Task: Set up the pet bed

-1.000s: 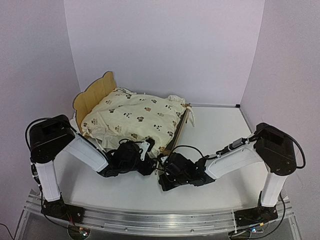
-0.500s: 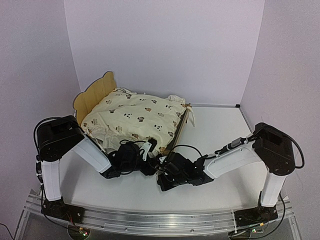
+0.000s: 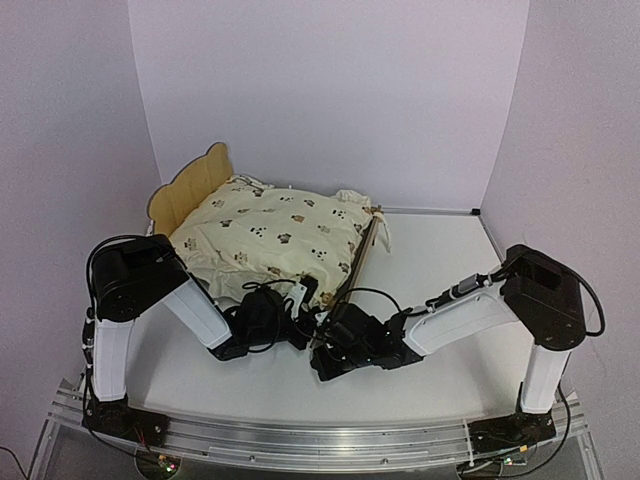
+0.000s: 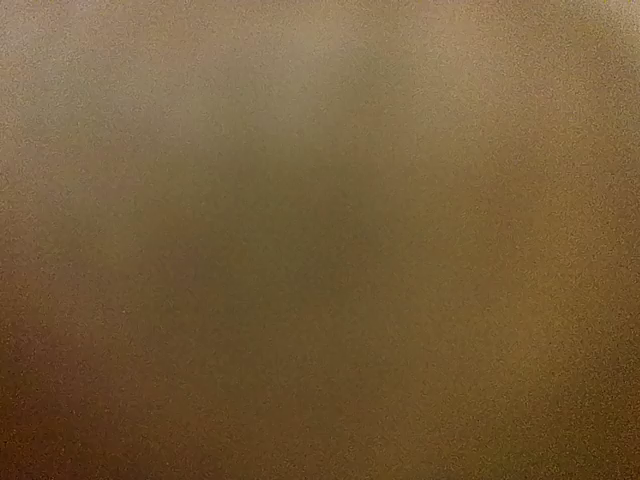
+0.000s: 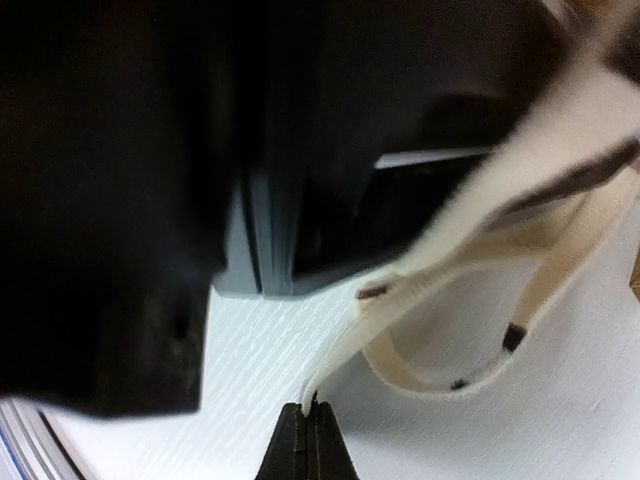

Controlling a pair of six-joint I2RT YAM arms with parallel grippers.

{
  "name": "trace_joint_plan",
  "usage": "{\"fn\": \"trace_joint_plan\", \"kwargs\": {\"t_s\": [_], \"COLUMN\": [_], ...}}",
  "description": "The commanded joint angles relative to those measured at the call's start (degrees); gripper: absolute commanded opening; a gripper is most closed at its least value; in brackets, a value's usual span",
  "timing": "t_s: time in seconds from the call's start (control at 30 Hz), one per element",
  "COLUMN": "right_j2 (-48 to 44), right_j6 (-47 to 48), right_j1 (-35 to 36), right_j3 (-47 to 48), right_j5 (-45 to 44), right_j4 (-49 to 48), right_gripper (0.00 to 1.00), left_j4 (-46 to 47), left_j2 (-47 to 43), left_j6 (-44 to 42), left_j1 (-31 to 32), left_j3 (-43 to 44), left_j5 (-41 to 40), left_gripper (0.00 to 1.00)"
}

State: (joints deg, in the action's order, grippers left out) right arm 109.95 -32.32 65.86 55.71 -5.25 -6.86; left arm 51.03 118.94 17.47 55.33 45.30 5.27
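Note:
The pet bed point(image 3: 190, 185), a plywood frame with a scalloped headboard, stands at the back left, one side rail point(image 3: 362, 250) showing. A cream animal-print cover point(image 3: 270, 230) lies over it. My left gripper point(image 3: 298, 300) is pushed against the cover's near corner; its fingers are hidden, and the left wrist view is a brown blur. Just to its right, my right gripper point(image 3: 325, 338) is low on the table. Seen from the right wrist, the right gripper point(image 5: 310, 412) is shut on the end of a cream tie strip point(image 5: 400, 300) of the cover.
White tabletop point(image 3: 440, 260) spreads to the right of the bed. Pale walls close in the back and both sides. A large dark body point(image 5: 140, 180) fills the upper left of the right wrist view, close above the table. Both wrists sit almost touching at the bed's near corner.
My left arm has swung right and its gripper has pressed in closer to the cover's near corner. The right gripper has slid slightly left, still holding the strip.

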Motion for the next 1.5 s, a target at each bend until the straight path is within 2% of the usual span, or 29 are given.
{"fn": "trace_joint_plan", "kwargs": {"t_s": [0.0, 0.43, 0.77, 0.8, 0.9, 1.03, 1.17, 1.3, 1.47], "right_j2": [1.7, -6.8, -7.7, -7.5, -7.1, -6.4, -6.5, -6.8, -8.2], "right_j6": [0.8, 1.9, 2.9, 2.9, 3.0, 3.2, 3.3, 4.0, 6.9], "right_j1": [0.0, -2.7, -2.9, -3.0, -3.0, -3.0, -3.0, -3.0, -2.9], "right_j3": [0.1, -6.8, -6.5, -6.4, -6.1, -5.7, -5.4, -5.1, -4.2], "right_j5": [1.4, 2.2, 1.5, 1.6, 2.0, 2.8, 3.3, 3.8, 5.9], "right_j4": [3.6, 9.3, 10.7, 10.8, 10.8, 10.9, 11.0, 11.9, 15.2], "right_gripper": [0.00, 0.00, 0.00, 0.00, 0.00, 0.00, 0.00, 0.00, 0.00], "left_j4": [4.0, -4.0, -4.0, -3.9, -3.6, -4.8, -11.5, -15.9, -17.3], "left_j2": [0.9, -8.1, -9.0, -8.7, -7.7, -7.0, -8.7, -12.5, -13.2], "left_j6": [1.8, 3.8, 3.6, 3.4, 3.6, 4.1, 5.8, 5.9, 0.8], "left_j1": [-0.1, -0.1, -0.1, -0.1, -0.1, -0.1, 0.1, 2.1, 4.9], "left_j3": [0.7, -6.3, -6.7, -6.5, -6.1, -4.7, -3.3, -4.0, -2.9], "left_j5": [1.2, -4.3, -2.4, -2.1, -1.8, -2.4, -7.9, -13.0, -9.8], "left_gripper": [0.00, 0.00, 0.00, 0.04, 0.31, 0.49, 0.57, 0.59, 0.61]}}
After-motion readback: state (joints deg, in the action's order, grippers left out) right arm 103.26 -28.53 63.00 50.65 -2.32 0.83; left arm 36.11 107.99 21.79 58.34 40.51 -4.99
